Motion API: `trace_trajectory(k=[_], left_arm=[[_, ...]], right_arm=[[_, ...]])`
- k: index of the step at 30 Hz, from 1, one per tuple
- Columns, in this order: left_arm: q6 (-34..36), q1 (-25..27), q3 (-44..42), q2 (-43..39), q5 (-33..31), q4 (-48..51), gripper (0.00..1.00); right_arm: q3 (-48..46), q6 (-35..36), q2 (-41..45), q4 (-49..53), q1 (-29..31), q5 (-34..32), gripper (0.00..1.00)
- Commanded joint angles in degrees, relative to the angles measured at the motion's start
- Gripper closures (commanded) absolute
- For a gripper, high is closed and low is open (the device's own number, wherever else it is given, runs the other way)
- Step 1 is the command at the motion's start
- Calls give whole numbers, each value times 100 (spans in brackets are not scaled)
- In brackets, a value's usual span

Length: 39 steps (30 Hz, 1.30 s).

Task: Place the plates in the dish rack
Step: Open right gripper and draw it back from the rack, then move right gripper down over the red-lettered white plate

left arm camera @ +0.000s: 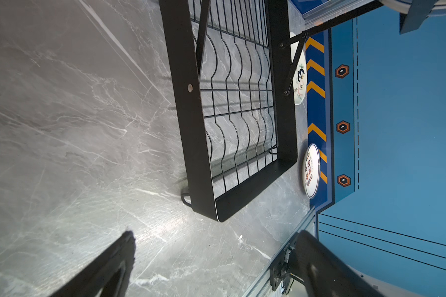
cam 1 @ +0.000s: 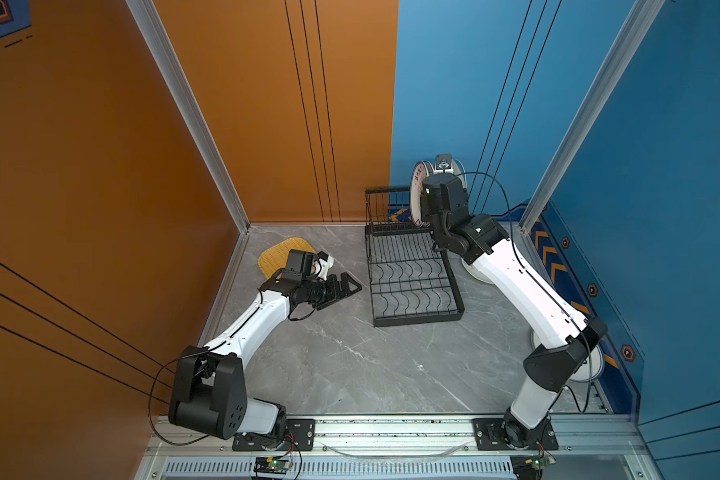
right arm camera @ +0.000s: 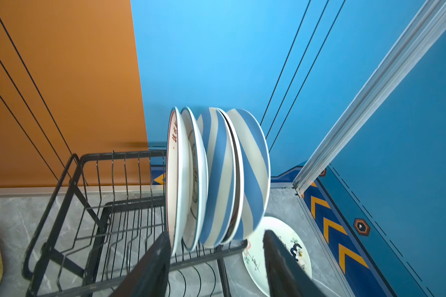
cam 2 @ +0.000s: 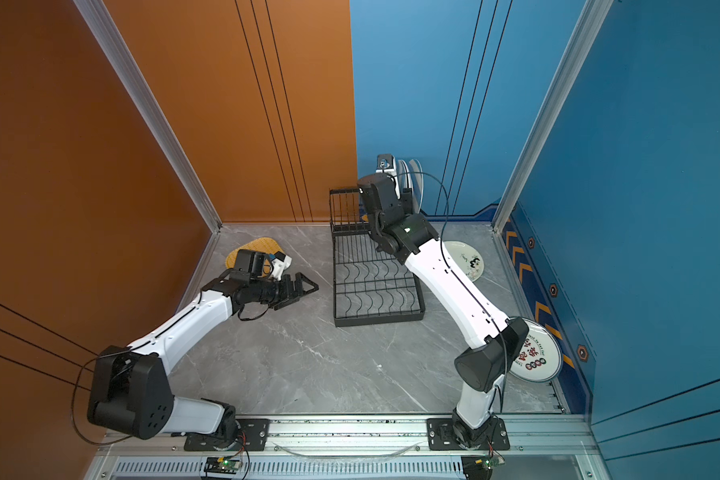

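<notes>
Closest to the lens, an aluminium rail [cam 1: 391, 430] carries both arm bases at the front of the grey marble table [cam 1: 350, 365]. Behind it the dish rack [cam 1: 412, 282] lies with its long axis running front to back, slightly skewed, its raised shelf at the far end. Five plates stand on edge on that shelf, faces turned sideways toward the orange wall [cam 1: 100, 166]: a red-lettered white plate [right arm camera: 178, 180], a green-rimmed plate [right arm camera: 198, 159], and two striped plates [right arm camera: 216, 167] with a thin white one between them. The right gripper [right arm camera: 216, 234] hovers just before them, jaws parted and holding nothing. The left gripper [cam 1: 350, 287] hangs spread wide over the table, left of the rack, gripping nothing. Lying flat on the table are the yellow woven plate [cam 1: 275, 253], a plate with a black figure [cam 2: 466, 259] and a plate with red characters [cam 2: 537, 353].
</notes>
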<state>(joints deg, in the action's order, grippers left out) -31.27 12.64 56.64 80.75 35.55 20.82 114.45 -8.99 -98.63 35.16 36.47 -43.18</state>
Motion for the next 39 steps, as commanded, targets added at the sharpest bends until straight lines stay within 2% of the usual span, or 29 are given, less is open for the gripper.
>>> trace_trajectory(k=[1, 6, 11, 16, 21, 24, 27, 31, 39], left_arm=[[76, -18, -74, -59, -59, 36, 2], [69, -9, -121, -86, -47, 36, 2], [77, 17, -127, -61, -30, 35, 2], [76, 91, -112, -9, -22, 36, 2], [76, 188, -75, 28, -37, 33, 2], [76, 235, -65, 46, -36, 34, 2], [68, 273, -60, 55, -48, 34, 2], [66, 331, -56, 90, -48, 36, 2], [57, 404, 6, 160, -39, 34, 2]], right_arm=[[-702, -827, 556, 540, -83, 213, 41], [-1944, -1499, 1423, 861, -354, 382, 39], [-3138, -2109, 2276, 1118, -1036, 739, 39], [-4282, -2513, 3019, 1243, -2175, 1381, 38], [-5144, -2654, 3456, 1283, -3655, 2168, 36], [-5536, -2651, 3527, 1265, -4551, 2626, 33], [-5784, -2514, 3447, 1228, -5141, 2749, 26], [-6127, -2364, 3126, 1058, -5912, 3277, 20], [-6525, -2120, 2635, 604, -6530, 3721, 18]])
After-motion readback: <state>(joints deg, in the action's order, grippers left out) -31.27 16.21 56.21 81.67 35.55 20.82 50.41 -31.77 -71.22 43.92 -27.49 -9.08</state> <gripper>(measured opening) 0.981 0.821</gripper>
